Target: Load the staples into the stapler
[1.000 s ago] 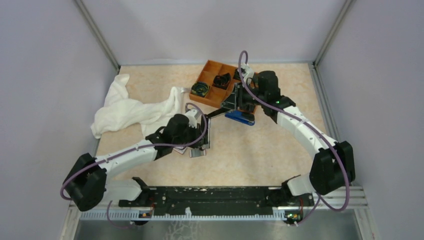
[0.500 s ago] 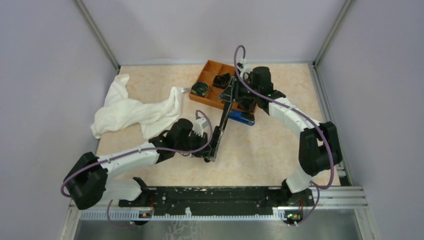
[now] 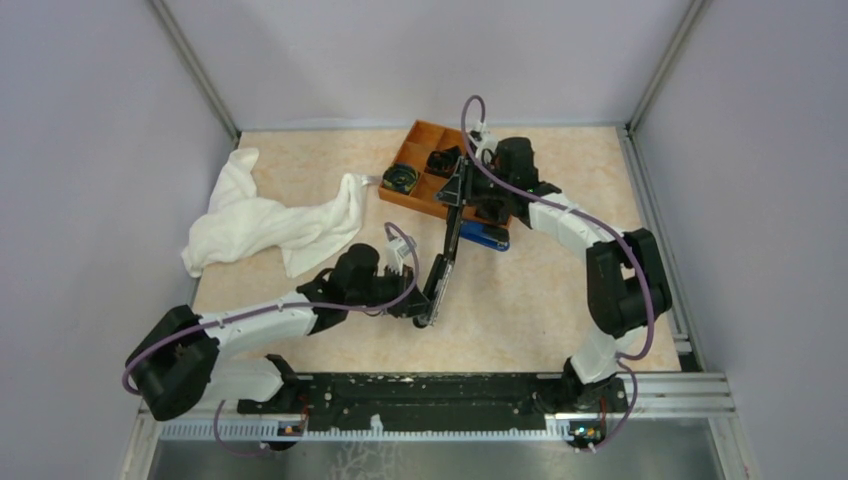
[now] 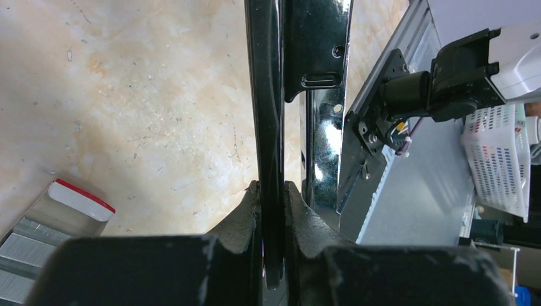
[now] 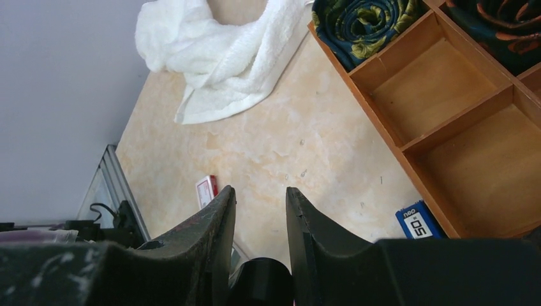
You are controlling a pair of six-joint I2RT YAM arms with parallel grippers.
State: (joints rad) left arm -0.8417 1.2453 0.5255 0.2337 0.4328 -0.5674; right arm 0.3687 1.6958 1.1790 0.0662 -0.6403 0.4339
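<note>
The black stapler (image 3: 446, 250) is swung open into one long, nearly straight line between my two grippers. My left gripper (image 3: 427, 303) is shut on its near end, and in the left wrist view a thin black stapler arm (image 4: 265, 95) runs edge-on between the closed fingers of that gripper (image 4: 271, 186). My right gripper (image 3: 463, 192) holds the far end above the tray, with the stapler's rounded black tip (image 5: 261, 284) wedged deep between its fingers (image 5: 260, 191). The staples (image 4: 25, 239) lie grey in their white, red-labelled carton (image 4: 73, 201) on the table, and the carton (image 5: 206, 190) also shows in the right wrist view.
A blue-and-black stapler (image 3: 484, 236) lies next to the orange divided tray (image 3: 412, 140), which holds rolled fabric items. The tray wall (image 5: 383, 134) is close on the right. A white towel (image 3: 268, 222) is crumpled at the left. The metal rail (image 4: 389, 191) runs along the near edge.
The right gripper moved down with the stapler's far end, swinging the stapler from a folded angle into a straight line. The left gripper shifted right, holding the near end.
</note>
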